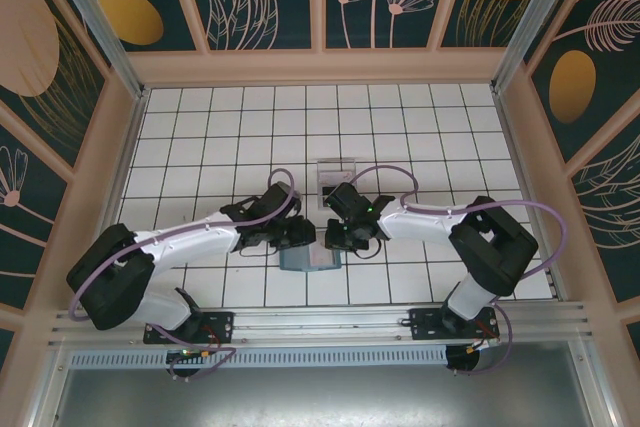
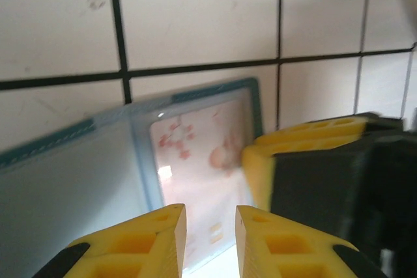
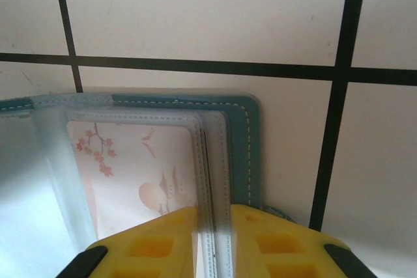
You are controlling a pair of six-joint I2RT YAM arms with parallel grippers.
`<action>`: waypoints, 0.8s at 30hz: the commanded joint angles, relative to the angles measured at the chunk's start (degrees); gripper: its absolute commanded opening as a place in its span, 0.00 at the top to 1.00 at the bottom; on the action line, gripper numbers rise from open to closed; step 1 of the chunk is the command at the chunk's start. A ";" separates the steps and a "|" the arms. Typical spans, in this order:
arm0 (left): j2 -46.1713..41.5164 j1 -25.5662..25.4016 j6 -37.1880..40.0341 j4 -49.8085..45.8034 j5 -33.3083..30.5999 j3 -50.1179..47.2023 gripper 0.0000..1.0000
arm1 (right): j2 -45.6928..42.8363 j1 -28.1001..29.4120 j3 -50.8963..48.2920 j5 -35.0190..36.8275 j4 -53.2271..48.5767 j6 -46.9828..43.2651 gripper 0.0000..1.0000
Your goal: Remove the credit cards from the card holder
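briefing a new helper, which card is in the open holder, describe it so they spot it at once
On the white tiled table, just nearer the arms than the clear tray, lies the open teal card holder. Under one clear sleeve sits a pale card, marked out by a pink blossom branch and a round pink sun; the sleeve beside it looks blank.

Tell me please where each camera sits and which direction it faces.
Top external: above and behind the bases, looking down at the tiled table; both arms show.
Left wrist: close above the card holder; left gripper at the bottom edge.
Right wrist: close above the holder's teal corner; right gripper at the bottom.
Shared: both wrist views show the blossom-printed card.
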 commanded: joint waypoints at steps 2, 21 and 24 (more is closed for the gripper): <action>2.25 0.30 -0.26 -2.75 -2.22 2.19 0.72 | 1.12 0.42 -1.32 -0.53 0.43 -0.51 0.83; 8.58 0.20 2.02 -2.05 -2.50 0.64 0.77 | 0.72 0.42 -1.28 -0.44 -0.15 -0.21 0.84; 9.26 0.19 2.56 -2.95 -2.92 0.72 0.77 | 0.61 0.50 -1.39 -0.44 -0.20 -0.17 0.84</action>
